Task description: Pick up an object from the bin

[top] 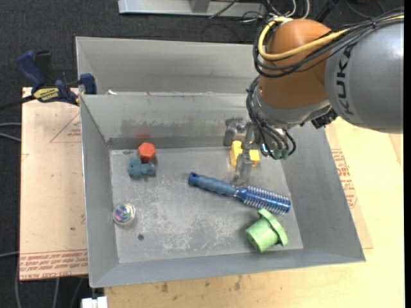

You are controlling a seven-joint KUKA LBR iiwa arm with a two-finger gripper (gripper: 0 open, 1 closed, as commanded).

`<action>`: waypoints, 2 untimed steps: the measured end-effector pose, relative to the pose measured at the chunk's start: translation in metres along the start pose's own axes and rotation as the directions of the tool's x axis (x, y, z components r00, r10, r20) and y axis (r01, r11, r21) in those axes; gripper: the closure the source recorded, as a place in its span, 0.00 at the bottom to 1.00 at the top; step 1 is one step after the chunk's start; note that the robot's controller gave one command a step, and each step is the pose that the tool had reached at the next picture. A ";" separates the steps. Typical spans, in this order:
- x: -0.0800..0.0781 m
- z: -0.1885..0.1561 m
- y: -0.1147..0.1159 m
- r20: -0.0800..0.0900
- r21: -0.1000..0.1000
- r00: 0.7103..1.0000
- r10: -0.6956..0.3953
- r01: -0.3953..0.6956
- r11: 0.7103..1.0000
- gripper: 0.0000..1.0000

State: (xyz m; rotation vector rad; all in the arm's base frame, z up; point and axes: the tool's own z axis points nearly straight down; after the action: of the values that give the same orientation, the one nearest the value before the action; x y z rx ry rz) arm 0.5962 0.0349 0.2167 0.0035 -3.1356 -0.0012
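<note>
The gripper [243, 172] hangs low over the yellow object, just behind the middle of the blue hairbrush [225, 188], which lies slantwise in the right half of the bin [99, 191], its bristle end near a green flanged plug [265, 231]. Whether the claw is apart or together cannot be told. A grasp at the brush's narrow neck may let it pivot or slip out, since its 2 ends weigh unevenly.

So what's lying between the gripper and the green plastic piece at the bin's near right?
The blue hairbrush. In the camera view it lies slantwise across the bin floor, its bristled end crossing the stretch between the gripper and the green piece.
</note>
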 end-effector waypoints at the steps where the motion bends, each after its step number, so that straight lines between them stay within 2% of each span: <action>1: 0.034 0.151 -0.074 0.001 0.001 0.990 -0.142 0.142 0.990 0.00; 2: 0.031 0.147 -0.072 0.008 0.000 0.990 -0.144 0.144 0.990 1.00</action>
State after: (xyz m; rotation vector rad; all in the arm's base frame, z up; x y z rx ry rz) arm 0.5642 -0.0371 0.0703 0.2303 -3.1349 -0.0020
